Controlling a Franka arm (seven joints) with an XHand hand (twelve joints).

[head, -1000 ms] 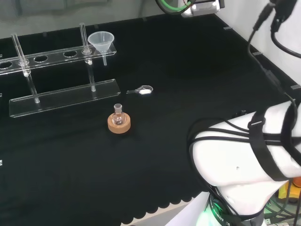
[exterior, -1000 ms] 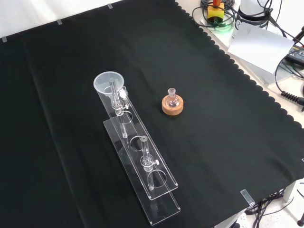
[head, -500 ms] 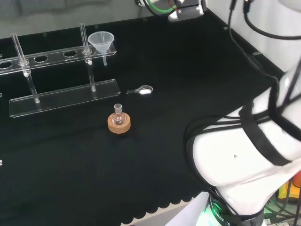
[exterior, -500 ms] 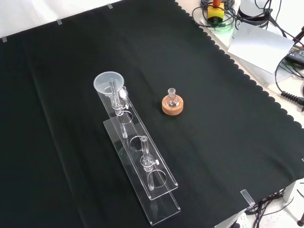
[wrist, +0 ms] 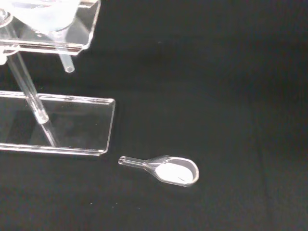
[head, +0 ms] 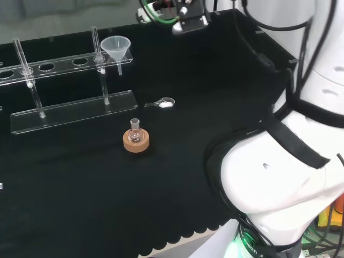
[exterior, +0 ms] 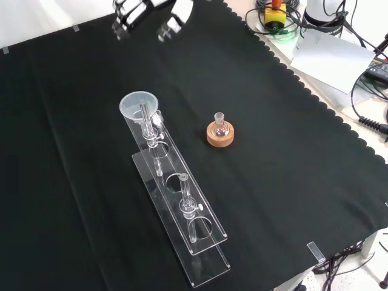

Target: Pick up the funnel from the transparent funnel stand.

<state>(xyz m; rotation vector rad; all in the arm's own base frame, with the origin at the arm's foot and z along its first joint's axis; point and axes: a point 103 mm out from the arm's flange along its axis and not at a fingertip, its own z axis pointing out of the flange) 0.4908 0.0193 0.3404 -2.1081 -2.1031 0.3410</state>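
We see the funnel (exterior: 139, 105) seated in the transparent funnel stand (exterior: 182, 212), well apart from our hand (exterior: 148, 15), whose fingers hang spread, holding nothing.

The funnel (exterior: 139, 105) sits in the end hole of the clear stand (exterior: 182, 212), with open black cloth on the worktop (exterior: 291, 151) around that end. In the front view, the hand (exterior: 148, 15) hangs above the cloth near the view's top, well apart from the funnel, with bare cloth between them. One upright rod (head: 96, 43) rises just beside the funnel's rim. A small flask on a cork ring (head: 135, 141) and a clear scoop (head: 163, 102) lie near the stand's base, apart from the funnel.
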